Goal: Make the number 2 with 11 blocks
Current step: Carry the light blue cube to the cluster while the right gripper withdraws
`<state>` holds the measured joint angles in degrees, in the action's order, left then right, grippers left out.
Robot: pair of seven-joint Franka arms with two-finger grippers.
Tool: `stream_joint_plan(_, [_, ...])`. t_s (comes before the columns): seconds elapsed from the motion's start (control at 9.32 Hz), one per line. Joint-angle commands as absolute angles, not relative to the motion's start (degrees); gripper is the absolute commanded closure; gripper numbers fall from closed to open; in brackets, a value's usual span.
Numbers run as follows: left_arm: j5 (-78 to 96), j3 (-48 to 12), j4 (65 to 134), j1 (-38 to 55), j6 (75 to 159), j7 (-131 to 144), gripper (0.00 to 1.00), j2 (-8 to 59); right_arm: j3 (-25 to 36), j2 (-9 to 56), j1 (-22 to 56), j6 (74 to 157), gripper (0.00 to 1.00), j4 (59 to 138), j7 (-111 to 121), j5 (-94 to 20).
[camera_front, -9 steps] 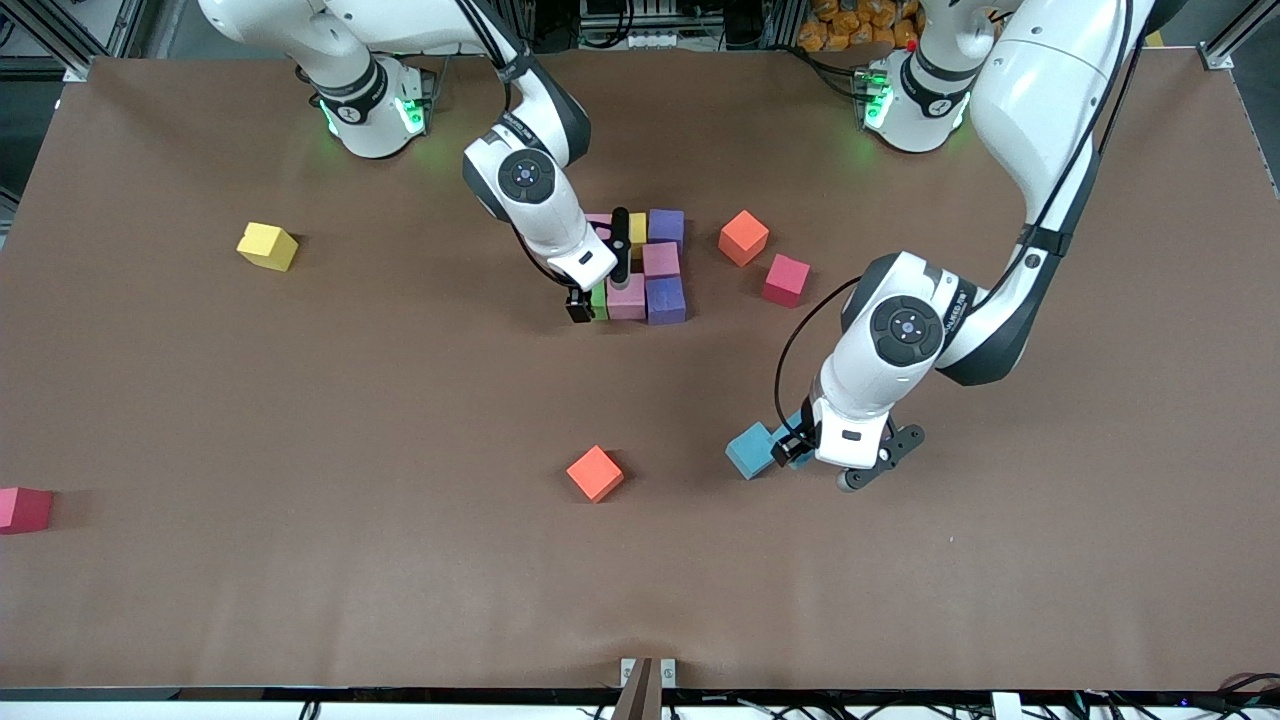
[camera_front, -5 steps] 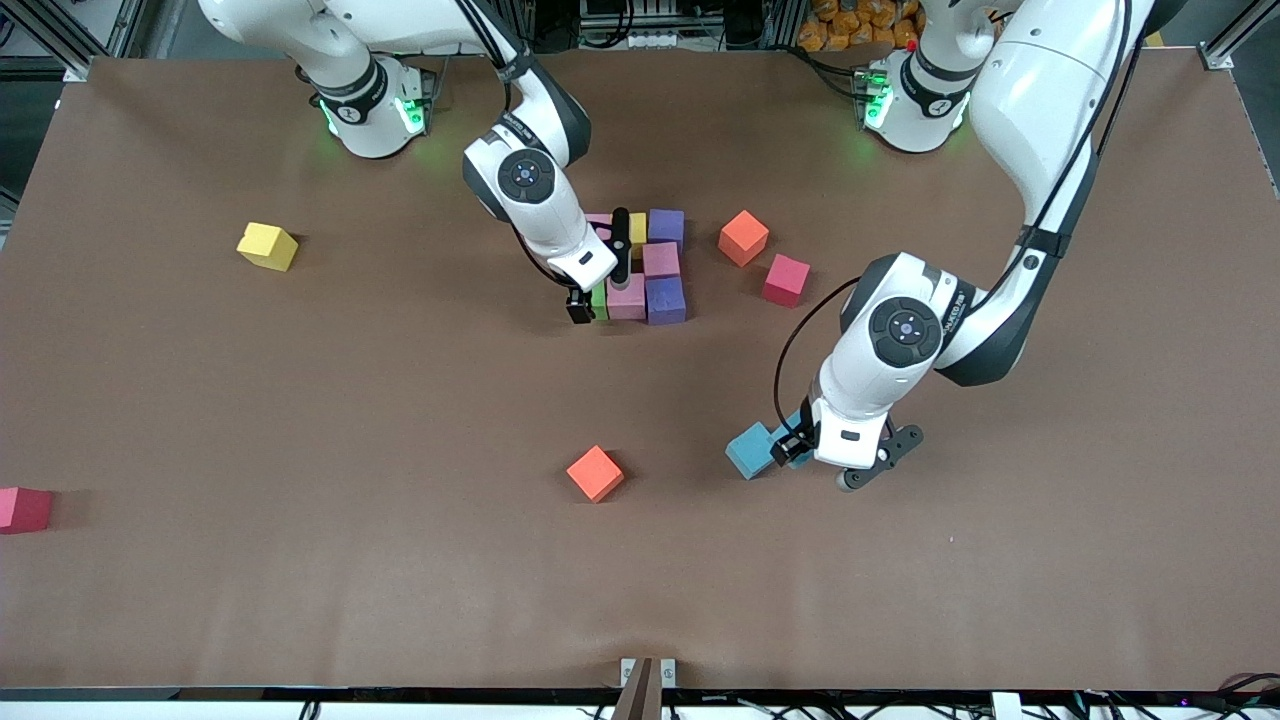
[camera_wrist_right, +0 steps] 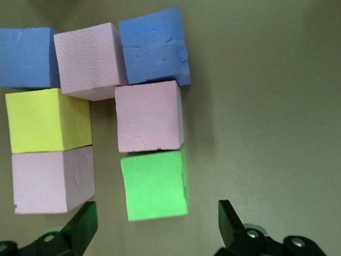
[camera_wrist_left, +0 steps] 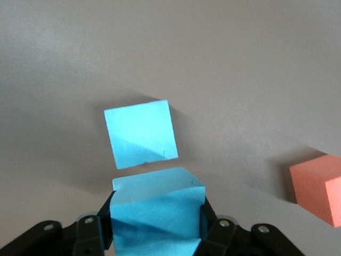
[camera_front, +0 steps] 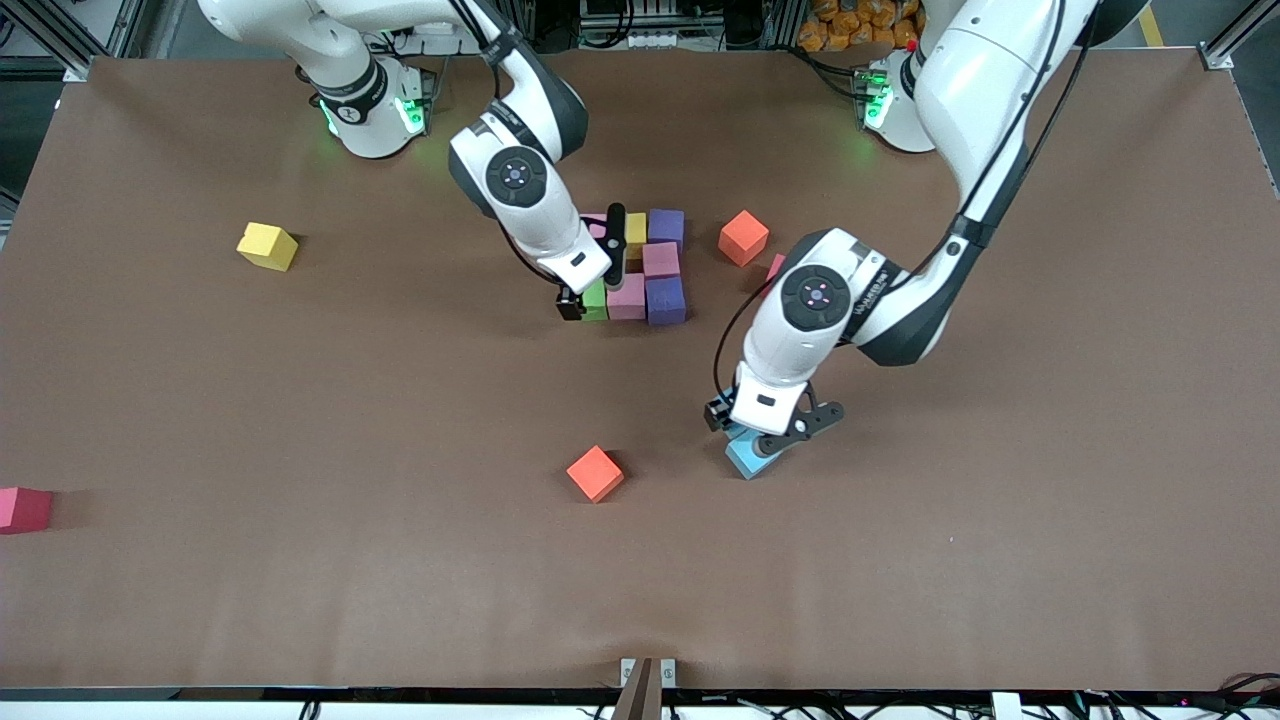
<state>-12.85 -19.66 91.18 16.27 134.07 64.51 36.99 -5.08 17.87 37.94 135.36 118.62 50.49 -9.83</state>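
A partial number 2 (camera_front: 640, 262) lies mid-table: two purple blocks (camera_front: 666, 298), three pink (camera_front: 627, 296), one yellow (camera_front: 636, 228), one green (camera_front: 595, 299). My right gripper (camera_front: 594, 270) hangs open over it. In the right wrist view the green block (camera_wrist_right: 154, 184) sits just ahead of the open gripper (camera_wrist_right: 154, 224), touched by neither finger. My left gripper (camera_front: 765, 430) is shut on a light blue block (camera_wrist_left: 157, 213) and holds it over a second light blue block (camera_wrist_left: 141, 133) on the table (camera_front: 750, 460). One orange block (camera_front: 595, 472) lies beside that. Another orange block (camera_front: 743, 237) lies next to the digit.
A red cube (camera_front: 775, 265) shows partly past the left arm, near the orange block. A second red cube (camera_front: 22, 508) lies at the table's edge at the right arm's end. A loose yellow cube (camera_front: 267, 245) sits toward that end too.
My left gripper has lifted the light blue block and carried it toward the right arm's end, over the other light blue block. The right arm has shifted only slightly.
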Motion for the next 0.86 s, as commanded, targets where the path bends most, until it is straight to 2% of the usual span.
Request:
stream_joint_plan(0.0, [-14.5,-19.34,88.33,20.1,134.21,63.02,1.0,38.32,-3.88,13.81,34.3,129.49,0.0,118.48,53.78,-11.34])
stream_joint_plan(0.21, [-14.59,-19.25,88.42,21.88,133.95,63.19,1.0,38.06,0.23,12.22,30.07,124.83,0.0,116.91,57.46,-11.34])
stream_joint_plan(0.43, [-14.5,-19.34,88.6,23.11,133.86,63.46,1.0,38.23,8.22,12.22,30.06,122.26,0.0,114.01,57.83,-11.34])
stream_joint_plan(0.54, [-14.41,-19.34,88.51,23.81,133.86,63.28,1.0,38.32,11.13,12.3,29.88,122.86,0.0,113.47,57.83,-11.42])
stream_joint_plan(0.75, [-14.24,-19.34,88.07,27.76,134.29,63.46,1.0,40.76,14.66,13.18,29.27,131.78,0.0,113.64,57.22,-11.34])
